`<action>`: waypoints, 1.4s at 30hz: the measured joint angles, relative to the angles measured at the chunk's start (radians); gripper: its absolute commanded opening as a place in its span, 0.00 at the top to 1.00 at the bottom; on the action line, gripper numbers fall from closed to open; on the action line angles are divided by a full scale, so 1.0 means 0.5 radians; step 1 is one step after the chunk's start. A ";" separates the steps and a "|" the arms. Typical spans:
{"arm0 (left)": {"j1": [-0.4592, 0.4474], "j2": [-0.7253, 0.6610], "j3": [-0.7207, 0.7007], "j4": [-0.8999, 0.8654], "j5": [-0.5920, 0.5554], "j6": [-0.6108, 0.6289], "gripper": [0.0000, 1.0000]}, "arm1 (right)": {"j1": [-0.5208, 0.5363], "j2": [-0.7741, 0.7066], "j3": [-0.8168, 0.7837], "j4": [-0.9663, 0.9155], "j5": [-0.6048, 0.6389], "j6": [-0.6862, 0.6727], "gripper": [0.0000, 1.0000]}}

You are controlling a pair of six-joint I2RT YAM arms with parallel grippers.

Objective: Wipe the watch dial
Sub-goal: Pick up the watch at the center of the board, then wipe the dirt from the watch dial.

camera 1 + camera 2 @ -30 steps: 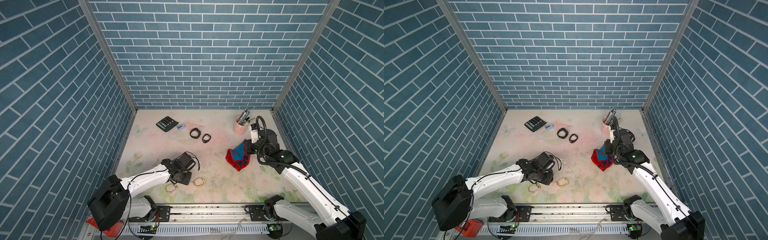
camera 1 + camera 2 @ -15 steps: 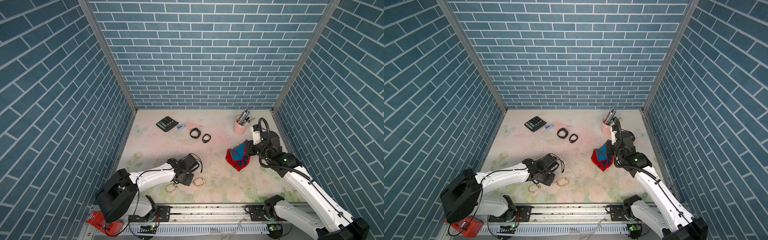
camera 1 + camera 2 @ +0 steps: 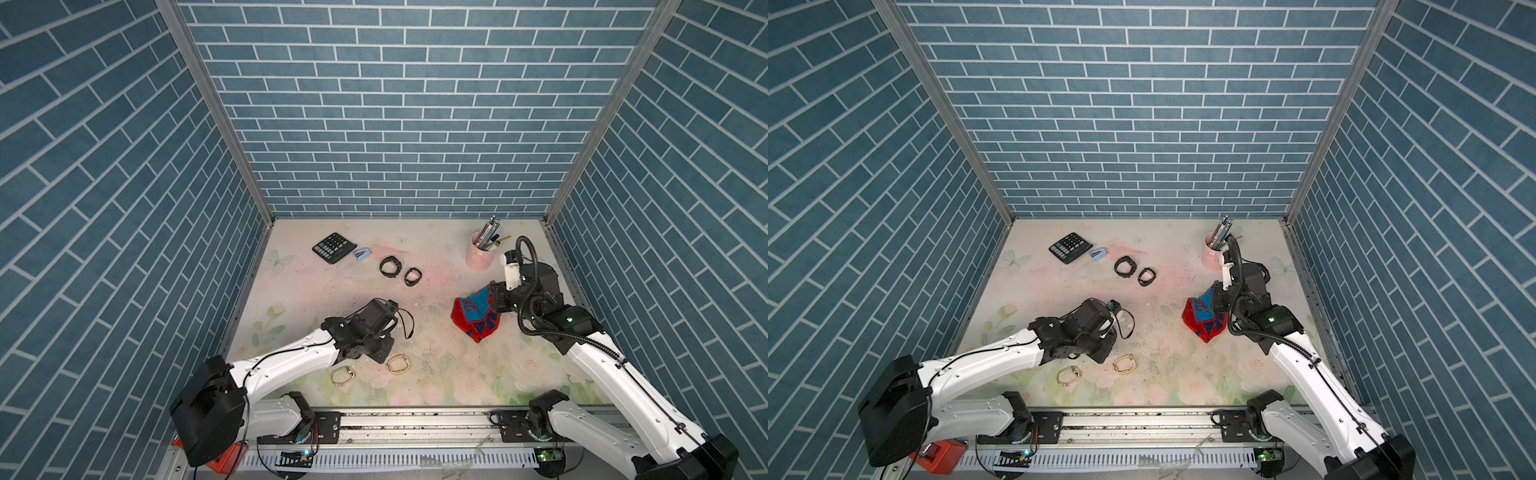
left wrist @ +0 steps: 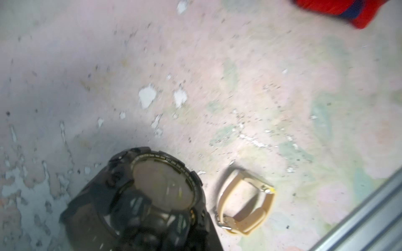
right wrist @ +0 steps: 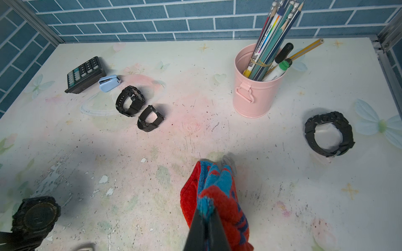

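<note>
Six watches share my table (image 3: 457,386) — four black, plus two gold watches (image 3: 343,376). My left gripper (image 3: 379,354) is closed on one black watch (image 4: 130,217), its dial (image 4: 162,184) facing up, just beside the gold watches near the front edge. My right gripper (image 5: 206,217) pinches the single red-and-blue cloth (image 5: 219,191) — well apart from that watch.

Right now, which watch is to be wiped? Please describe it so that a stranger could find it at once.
Start near the table's front edge, where the left arm's fingers reach down. They are shut on a bulky black watch with a round dial. The two gold watches beside it are slim and lie free.
</note>
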State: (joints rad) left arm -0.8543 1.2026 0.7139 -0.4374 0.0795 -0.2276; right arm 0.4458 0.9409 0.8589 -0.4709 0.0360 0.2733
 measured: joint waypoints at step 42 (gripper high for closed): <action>0.000 0.485 -0.372 2.480 1.003 0.838 0.96 | 0.030 -0.099 -0.306 0.675 -1.659 0.038 1.00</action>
State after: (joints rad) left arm -0.8543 1.4452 0.5278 0.8024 0.5812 0.1917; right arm 0.4606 0.8913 0.7059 -0.1333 -0.7937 0.2924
